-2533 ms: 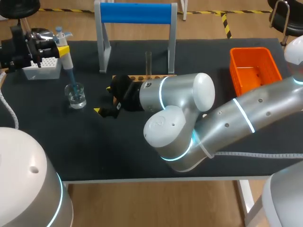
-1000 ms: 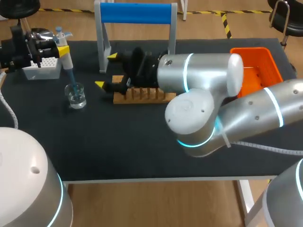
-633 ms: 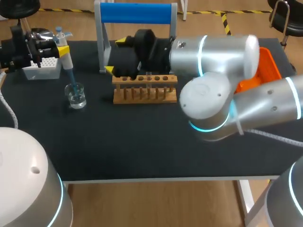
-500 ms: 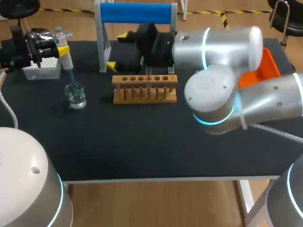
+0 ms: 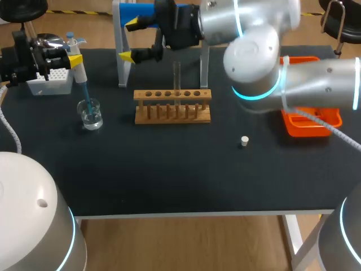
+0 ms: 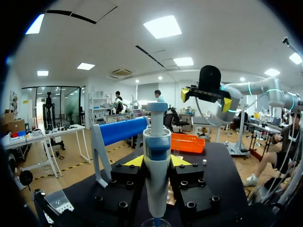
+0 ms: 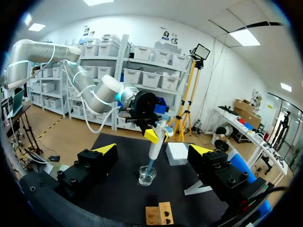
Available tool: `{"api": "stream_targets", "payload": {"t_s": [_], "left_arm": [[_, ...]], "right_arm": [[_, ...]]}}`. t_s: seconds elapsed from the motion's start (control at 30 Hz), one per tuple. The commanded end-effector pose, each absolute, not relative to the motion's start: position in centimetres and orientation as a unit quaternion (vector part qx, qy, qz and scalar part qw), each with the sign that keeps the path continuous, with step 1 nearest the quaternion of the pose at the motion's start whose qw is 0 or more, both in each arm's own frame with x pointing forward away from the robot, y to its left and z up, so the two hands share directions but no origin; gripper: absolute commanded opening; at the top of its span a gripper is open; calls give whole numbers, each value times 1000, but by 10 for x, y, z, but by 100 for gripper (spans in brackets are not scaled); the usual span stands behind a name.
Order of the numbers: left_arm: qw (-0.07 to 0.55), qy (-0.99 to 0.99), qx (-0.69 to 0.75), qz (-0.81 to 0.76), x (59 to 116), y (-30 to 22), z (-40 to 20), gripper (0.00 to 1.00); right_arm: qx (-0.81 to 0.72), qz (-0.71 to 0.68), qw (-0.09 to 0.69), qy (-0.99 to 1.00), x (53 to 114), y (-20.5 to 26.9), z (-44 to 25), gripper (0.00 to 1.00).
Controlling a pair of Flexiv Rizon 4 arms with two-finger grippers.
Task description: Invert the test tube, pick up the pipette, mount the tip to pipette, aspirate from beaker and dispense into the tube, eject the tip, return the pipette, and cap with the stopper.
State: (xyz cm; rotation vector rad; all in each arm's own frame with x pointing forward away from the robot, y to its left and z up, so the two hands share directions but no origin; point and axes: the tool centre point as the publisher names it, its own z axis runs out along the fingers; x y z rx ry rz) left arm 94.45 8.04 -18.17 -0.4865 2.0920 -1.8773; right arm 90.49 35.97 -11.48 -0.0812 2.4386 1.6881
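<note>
Head view, nearest edge: what's the small white plug?
— The stopper [image 5: 244,141], lying loose on the table [image 5: 169,180], apart from everything. I judge it is set there for the capping.
— Behind it?
— The rack [image 5: 172,107], with the test tube [image 5: 176,73] standing in it, long axis vertical, mouth seemingly up to take liquid.
— And the pipette [image 5: 79,70]?
— Leftward, near upright, tip down in the beaker [image 5: 90,114], plunger uppermost. The left gripper [image 6: 156,163] is clamped on its body, likely drawing liquid.
— Farthest?
— The right gripper [image 5: 131,39], fingers wide apart, holding nothing, raised by the blue-barred stand [image 5: 161,15], probably out of the way.
</note>
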Motion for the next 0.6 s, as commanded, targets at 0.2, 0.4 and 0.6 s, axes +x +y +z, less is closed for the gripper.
{"api": "stream_targets", "payload": {"t_s": [0.2, 0.4, 0.6], "left_arm": [[144, 726, -168, -651, 944, 81, -182, 0], [144, 726, -168, -651, 944, 81, -182, 0], [144, 726, -168, -651, 944, 81, -182, 0]], "right_arm": [[-77, 523, 0, 849, 932, 383, -111, 100], [-64, 527, 7, 847, 940, 389, -110, 0], [-44, 531, 15, 846, 944, 394, -107, 0]]}}
